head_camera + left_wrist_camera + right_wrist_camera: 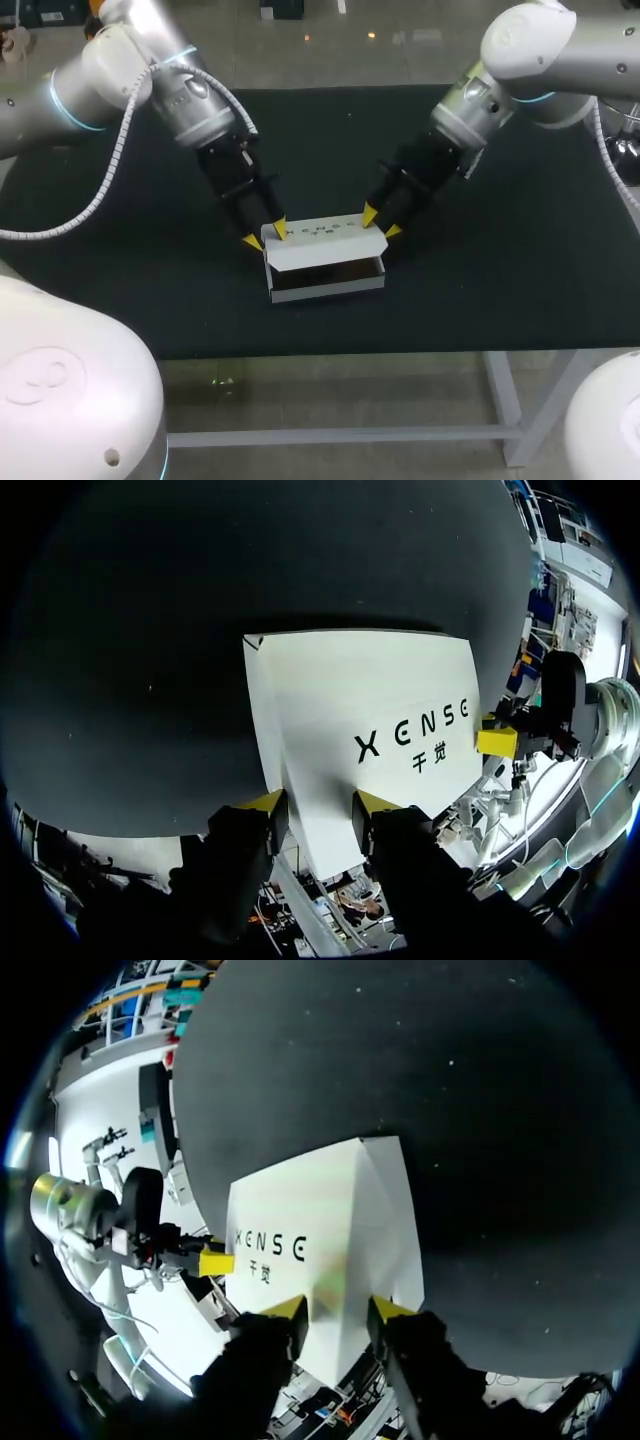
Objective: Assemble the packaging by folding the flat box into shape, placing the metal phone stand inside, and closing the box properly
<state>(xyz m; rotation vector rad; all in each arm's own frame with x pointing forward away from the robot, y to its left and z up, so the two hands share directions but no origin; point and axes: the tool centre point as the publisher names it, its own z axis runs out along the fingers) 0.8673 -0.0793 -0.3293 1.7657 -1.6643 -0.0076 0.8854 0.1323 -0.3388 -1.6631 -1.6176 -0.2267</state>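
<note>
The box (325, 270) stands folded into shape in the middle of the table (500, 250), so the first step looks done. Its lid (322, 240) lies over the top, but along the near side a dark gap is open under it. The box is therefore not yet closed, I think. The stand I cannot see; whether it is inside, the pictures do not tell. What is left, in my judgement, is to press the lid down and tuck it in.

My left arm comes in from the far left and slants down to the lid's left end. My left gripper (265, 234) is spread, with this end between its fingers. My right gripper (381, 222) mirrors it at the right end, also spread and astride the lid's edge
</note>
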